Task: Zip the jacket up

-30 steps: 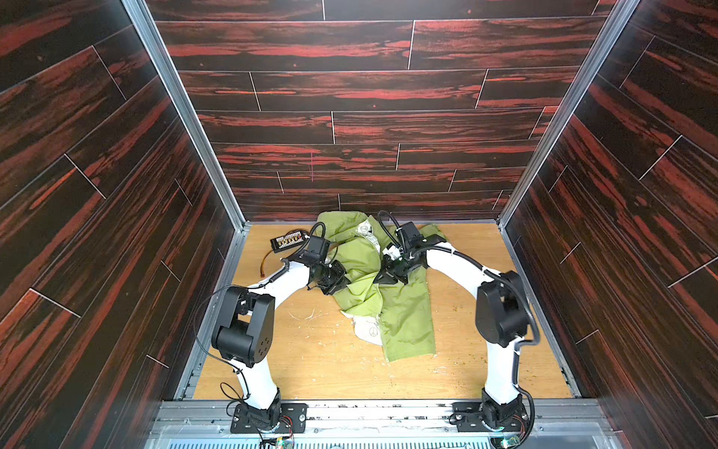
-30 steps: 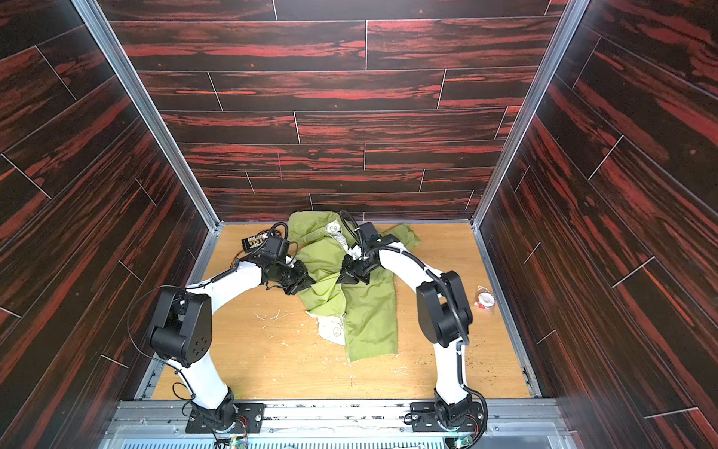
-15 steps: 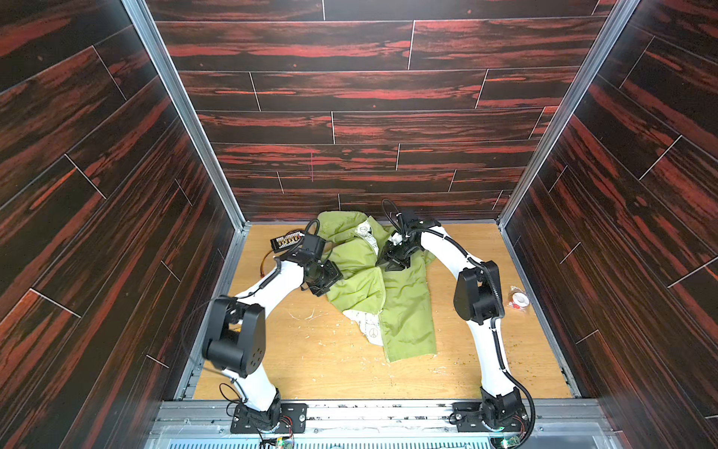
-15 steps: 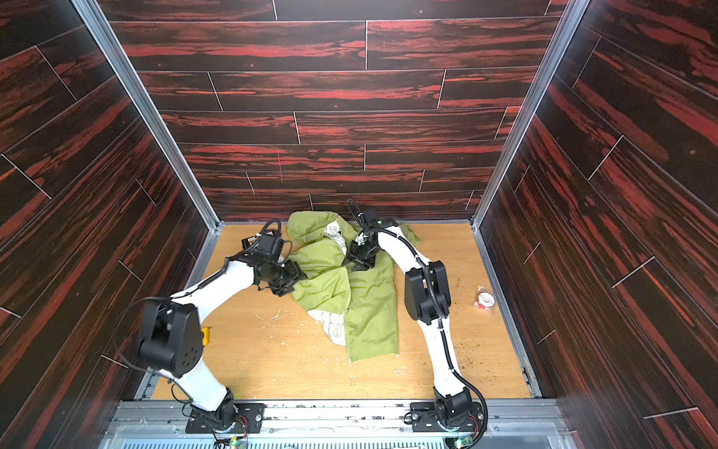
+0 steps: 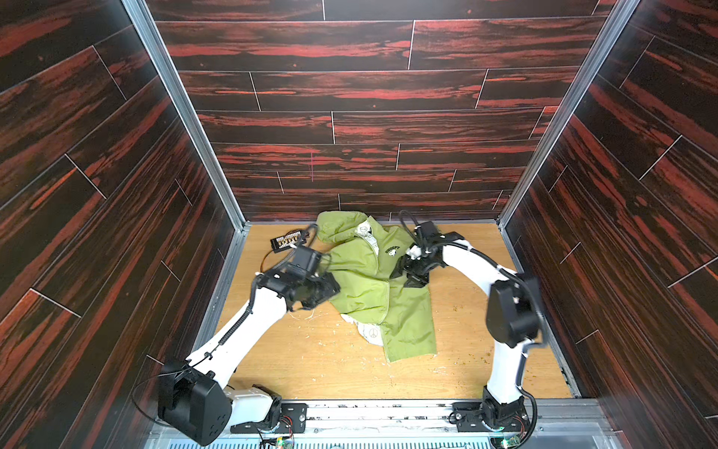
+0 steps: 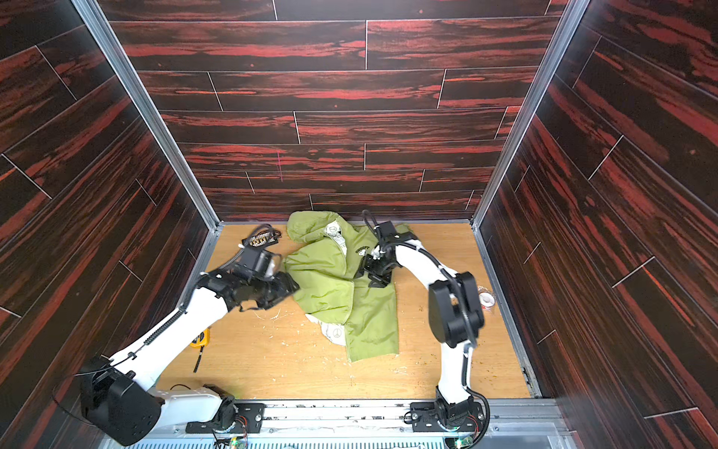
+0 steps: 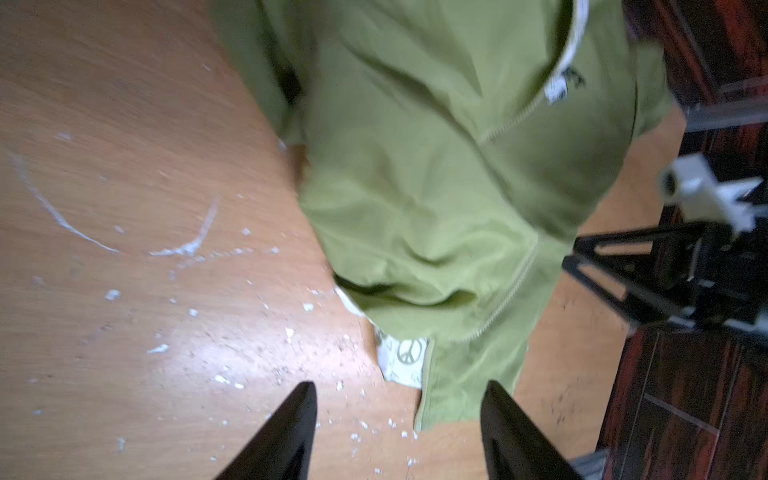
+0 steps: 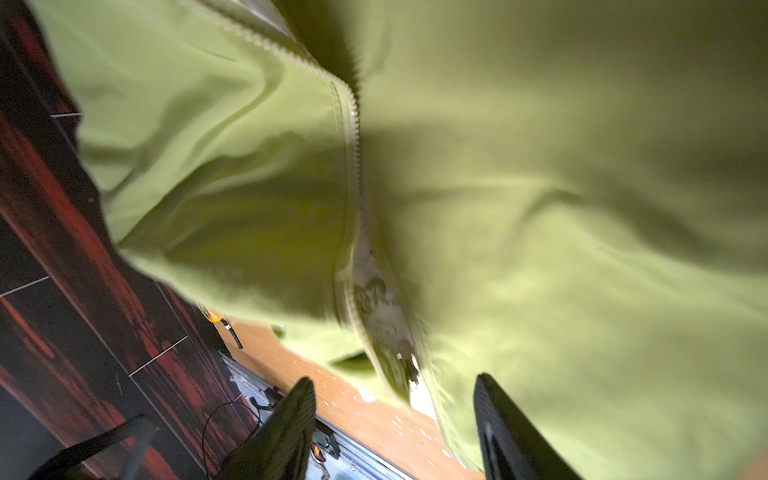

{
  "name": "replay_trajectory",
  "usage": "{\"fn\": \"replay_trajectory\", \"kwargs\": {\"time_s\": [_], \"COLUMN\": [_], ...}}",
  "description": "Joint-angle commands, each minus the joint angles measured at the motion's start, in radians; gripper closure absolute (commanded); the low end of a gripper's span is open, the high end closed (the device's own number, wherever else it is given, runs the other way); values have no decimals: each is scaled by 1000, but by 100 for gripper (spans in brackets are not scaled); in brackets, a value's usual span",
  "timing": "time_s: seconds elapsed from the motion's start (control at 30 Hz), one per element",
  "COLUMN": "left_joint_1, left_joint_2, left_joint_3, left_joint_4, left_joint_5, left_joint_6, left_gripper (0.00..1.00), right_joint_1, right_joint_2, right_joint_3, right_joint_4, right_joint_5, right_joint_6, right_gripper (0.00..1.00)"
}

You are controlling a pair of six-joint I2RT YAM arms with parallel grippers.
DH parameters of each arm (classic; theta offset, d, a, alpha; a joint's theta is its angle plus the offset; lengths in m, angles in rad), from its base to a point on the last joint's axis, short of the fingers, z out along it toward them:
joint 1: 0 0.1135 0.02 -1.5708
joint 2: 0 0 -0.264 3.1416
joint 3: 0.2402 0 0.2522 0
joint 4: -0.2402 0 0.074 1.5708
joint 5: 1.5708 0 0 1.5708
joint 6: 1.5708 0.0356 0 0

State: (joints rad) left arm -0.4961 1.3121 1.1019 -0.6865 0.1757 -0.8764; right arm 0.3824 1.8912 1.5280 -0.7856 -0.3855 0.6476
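**Both grippers empty; zip looks only partly closed**

Top views. The jacket point(image 5: 369, 280) lies crumpled on the table point(image 5: 330, 373) toward the back wall, with the hood at the far end and the hem nearer the robot. The left gripper point(image 5: 328, 289) sits at the jacket's left edge. The right gripper point(image 5: 413, 278) is over its right side, near the dark logo point(image 5: 392, 250). The pale zipper point(image 5: 387, 299) runs down the front. White lining point(image 5: 371, 332) pokes out at the hem, and one panel reaches further than the other.

Left wrist. The left gripper point(image 7: 399, 384) has its jaws spread with nothing between them, above bare table and white crumbs just short of the hem. Zipper teeth show along a fold, and a peace-sign patch of lining lies below it.

Right wrist. The right gripper point(image 8: 395, 377) is also released, jaws apart and low over the cloth, pinching nothing. The teeth appear meshed for one stretch, then the panels part and patterned lining shows in the gap. The picture is blurred, so I would not swear to this. I cannot find the slider.

Progress. Neither side is held. My judgement is that the zip is at best part done. What remains is to find the pull, pin the fabric below it, and draw the pull toward the collar.
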Motion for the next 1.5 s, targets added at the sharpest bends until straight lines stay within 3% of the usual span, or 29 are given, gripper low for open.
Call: {"fn": "replay_trajectory", "kwargs": {"time_s": [0.0,0.1,0.27,0.63,0.87,1.2,1.47], "left_joint_1": [-108,-163,-190,-179,-160,-137,-120], "left_joint_2": [1,13,68,70,60,45,24], "left_joint_3": [-80,-153,-174,-198,-208,-219,-247], "left_joint_4": [98,251,285,328,343,370,441], "left_joint_5": [-10,-5,-6,-12,-9,0,44], "left_joint_6": [-75,-136,-145,-177,-200,-213,-220], "left_gripper": [35,36,38,38,38,37,37], "right_joint_1": [-14,-12,35,144,157,188,190], "right_joint_2": [-140,-245,-334,-195,-105,-103,-94], "right_joint_3": [-156,-327,-524,-691,-707,-733,-708], "right_joint_4": [130,265,486,879,948,977,953], "right_joint_5": [4,-32,-100,-211,-249,-258,-275], "right_joint_6": [45,71,100,205,213,204,201], "right_gripper": [35,37,42,46,57,55,77]}}
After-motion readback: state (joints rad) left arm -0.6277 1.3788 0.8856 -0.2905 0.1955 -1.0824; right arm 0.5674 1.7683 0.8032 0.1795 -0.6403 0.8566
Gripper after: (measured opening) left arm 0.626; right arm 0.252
